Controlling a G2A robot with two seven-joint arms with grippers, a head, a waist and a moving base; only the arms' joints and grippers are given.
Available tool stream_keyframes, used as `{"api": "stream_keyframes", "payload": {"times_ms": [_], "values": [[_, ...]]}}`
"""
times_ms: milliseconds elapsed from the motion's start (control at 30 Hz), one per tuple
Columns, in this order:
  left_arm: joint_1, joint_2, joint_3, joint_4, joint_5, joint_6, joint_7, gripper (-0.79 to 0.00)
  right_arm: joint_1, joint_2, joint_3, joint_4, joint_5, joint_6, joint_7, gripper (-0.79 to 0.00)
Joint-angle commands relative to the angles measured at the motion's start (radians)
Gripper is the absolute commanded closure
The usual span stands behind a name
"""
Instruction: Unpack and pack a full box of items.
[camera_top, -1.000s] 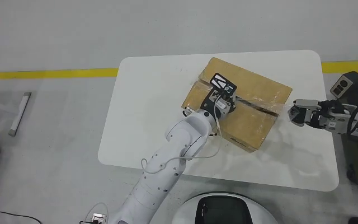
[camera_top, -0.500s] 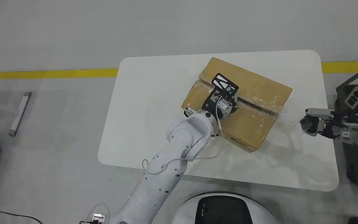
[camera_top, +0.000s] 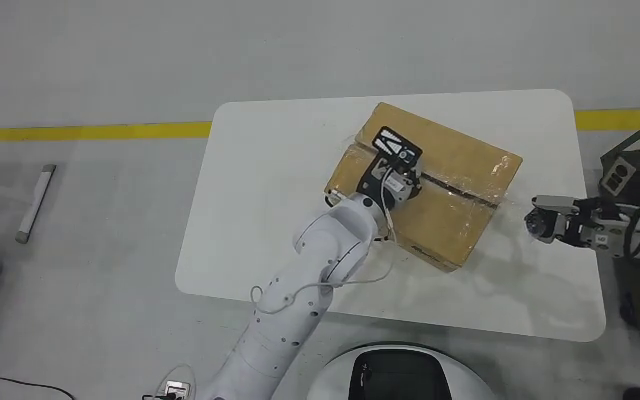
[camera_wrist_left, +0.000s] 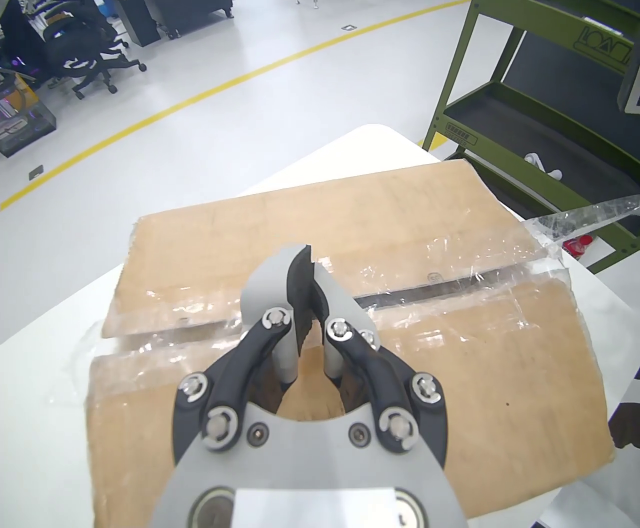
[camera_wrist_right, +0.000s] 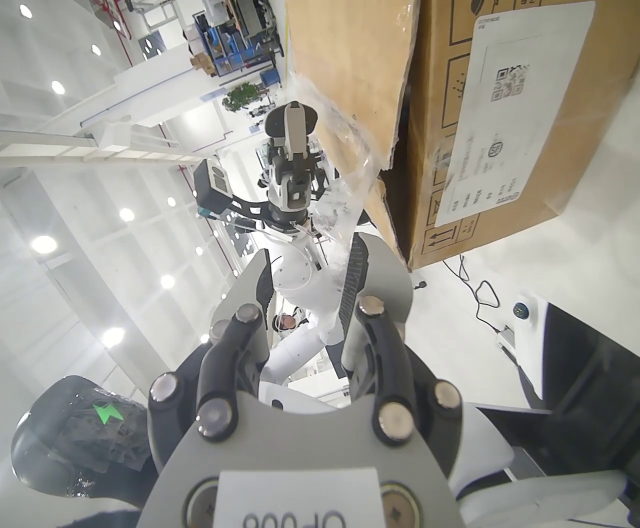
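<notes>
One box (camera_top: 455, 190) lies askew on the right half of the white worktop (camera_top: 260, 200), its two top flaps closed. Clear tape (camera_wrist_left: 440, 260) lies wrinkled along the seam (camera_wrist_left: 450, 288) between the flaps, which shows as a dark gap toward the box's right end. One loose strand (camera_wrist_left: 585, 215) of that tape leaves the right end of the box and stretches through the air to the right gripper (camera_wrist_right: 310, 262). One white label (camera_wrist_right: 500, 115) is stuck on the box's end face.

The left gripper (camera_wrist_left: 302, 260) hangs over the middle of the box top, right above the seam. Its two fingers are pressed together pad to pad, and nothing is between them.

The right gripper is off the box's right end, near it but apart, above the worktop's right edge. Its jaws stand partly apart. The tape strand runs down to one finger pad (camera_wrist_right: 356, 265) and clings there; the other finger is clear of it.

Beyond the worktop stand one green cart (camera_wrist_left: 500, 75) and, on the floor, one yellow line (camera_top: 100, 130).
</notes>
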Motion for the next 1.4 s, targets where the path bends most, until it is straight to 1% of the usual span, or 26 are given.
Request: {"api": "stream_keyframes", "payload": {"times_ms": [0,33,100,133,167,200,267,367,467,533,667,800,933,1133,1367], "values": [[0.001,0.001,-0.012,-0.015,-0.003,0.0,-0.001,-0.114,0.005,0.002,-0.006,0.005,0.003,0.002,-0.001,-0.292],[0.001,0.001,-0.017,-0.023,-0.005,-0.001,-0.002,-0.114,0.008,0.003,-0.008,0.007,0.005,0.002,-0.002,-0.265],[0.002,0.0,-0.021,-0.035,-0.008,-0.004,-0.005,-0.111,0.014,0.001,-0.011,0.022,0.054,0.006,-0.011,-0.179],[0.001,0.0,-0.022,-0.042,-0.01,-0.006,-0.006,-0.108,0.017,-0.002,-0.011,0.033,0.1,0.011,-0.025,-0.071],[0.001,-0.001,-0.023,-0.048,-0.013,-0.007,-0.006,-0.111,0.019,-0.005,-0.013,0.036,0.137,0.014,-0.037,-0.009],[0.0,-0.001,-0.023,-0.052,-0.014,-0.008,-0.006,-0.117,0.02,-0.006,-0.016,0.037,0.163,0.016,-0.046,0.0],[0.0,-0.003,-0.024,-0.058,-0.019,-0.008,-0.005,-0.105,0.022,-0.009,-0.02,0.039,0.218,0.022,-0.062,0.0],[-0.001,-0.005,-0.023,-0.066,-0.028,-0.014,-0.006,-0.071,0.019,-0.009,-0.022,0.031,0.226,0.026,-0.074,0.0],[0.0,-0.007,-0.019,-0.07,-0.033,-0.019,-0.008,0.0,0.016,-0.007,-0.022,0.029,0.227,0.029,-0.08,0.0],[0.003,-0.008,-0.016,-0.071,-0.038,-0.021,-0.01,0.0,0.013,-0.006,-0.024,0.027,0.227,0.033,-0.079,0.0],[0.008,-0.012,-0.002,-0.069,-0.054,-0.029,-0.014,0.0,-0.002,0.0,-0.028,0.02,0.171,0.047,-0.07,0.0],[0.009,-0.019,0.026,-0.058,-0.071,-0.035,-0.015,0.0,-0.015,0.007,-0.029,0.022,0.119,0.054,-0.053,0.0],[-0.003,-0.028,0.055,-0.045,-0.086,-0.042,-0.021,0.0,-0.022,0.012,-0.026,0.019,0.1,0.066,-0.054,0.0],[-0.035,-0.045,0.102,-0.006,-0.077,-0.035,-0.03,0.0,-0.026,0.018,-0.022,0.016,0.083,0.095,-0.075,0.0],[-0.046,-0.06,0.141,0.061,-0.044,-0.006,-0.049,0.0,-0.036,0.025,-0.019,0.005,0.068,0.114,-0.075,0.0]]}}
